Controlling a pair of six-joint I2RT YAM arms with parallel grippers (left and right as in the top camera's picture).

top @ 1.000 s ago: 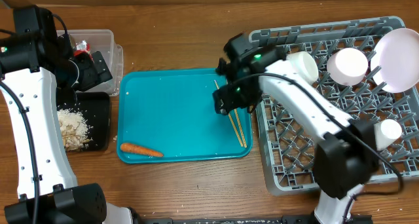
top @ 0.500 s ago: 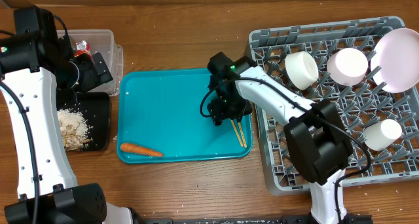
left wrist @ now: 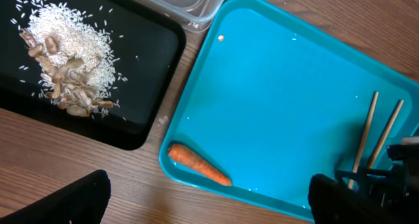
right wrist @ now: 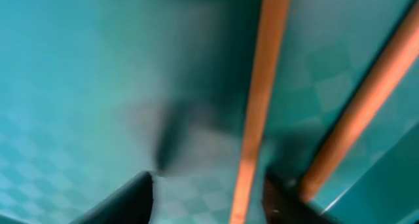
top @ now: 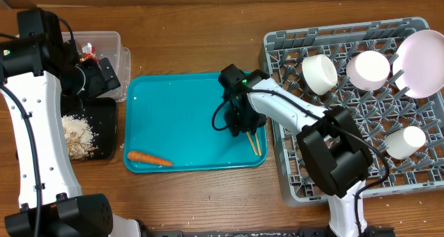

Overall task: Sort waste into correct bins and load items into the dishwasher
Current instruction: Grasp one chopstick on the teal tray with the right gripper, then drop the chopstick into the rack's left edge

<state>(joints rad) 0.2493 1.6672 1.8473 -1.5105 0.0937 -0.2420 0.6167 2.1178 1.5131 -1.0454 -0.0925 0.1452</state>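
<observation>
I see a brown wooden desk (top: 194, 50) with the teal tray (top: 180, 112) at its middle. The chopsticks (top: 254, 140) lie along the tray's right edge. The right gripper (right wrist: 209, 199) sits low there, jaws open astride one stick. The left gripper (left wrist: 206, 201) hangs left of the tray, jaws spread and empty.

no legible text or labels anywhere

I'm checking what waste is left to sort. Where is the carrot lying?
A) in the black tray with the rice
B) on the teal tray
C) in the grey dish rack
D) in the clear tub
B: the carrot lies on the teal tray near one corner, outside the black tray that holds the rice.
</observation>
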